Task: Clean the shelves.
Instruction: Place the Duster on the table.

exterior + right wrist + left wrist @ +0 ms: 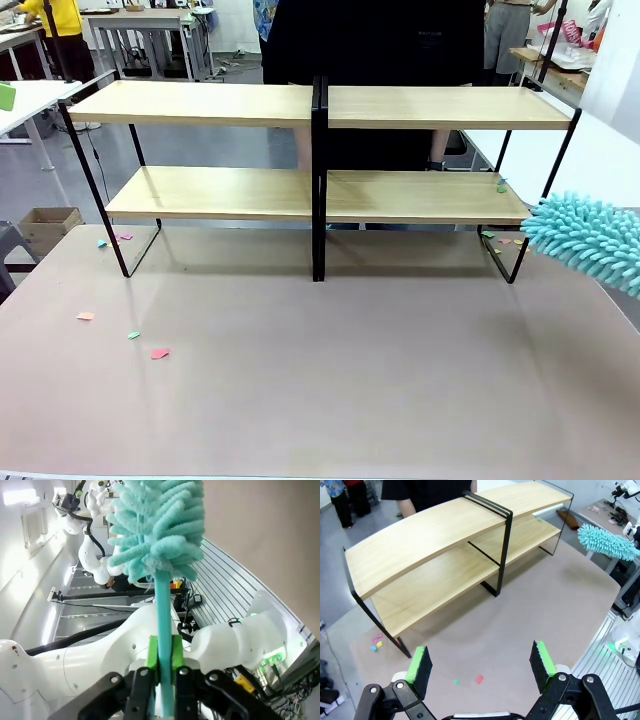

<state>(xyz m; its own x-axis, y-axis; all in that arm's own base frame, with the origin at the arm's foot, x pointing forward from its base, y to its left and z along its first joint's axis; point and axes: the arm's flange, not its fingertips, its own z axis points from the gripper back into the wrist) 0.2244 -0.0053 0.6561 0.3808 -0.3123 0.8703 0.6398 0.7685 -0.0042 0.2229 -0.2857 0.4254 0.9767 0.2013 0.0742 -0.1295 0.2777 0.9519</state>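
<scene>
While clamped on the teal handle of a fluffy teal duster (pixel 157 535), right gripper (pixel 162 655) with green pads together around the stick, duster head (pixel 585 240) hanging off the counter's right edge, just beside the right end of the lower boards. Left gripper (pixel 482 665) above the counter (pixel 330 380), fingers apart, nothing between them. Shelves (pixel 320 195) along the counter's far edge, both tiers bare but for one small green scrap at the lower right end, with small paper scraps (pixel 130 335) scattered near the counter's left edge and by the right leg.
</scene>
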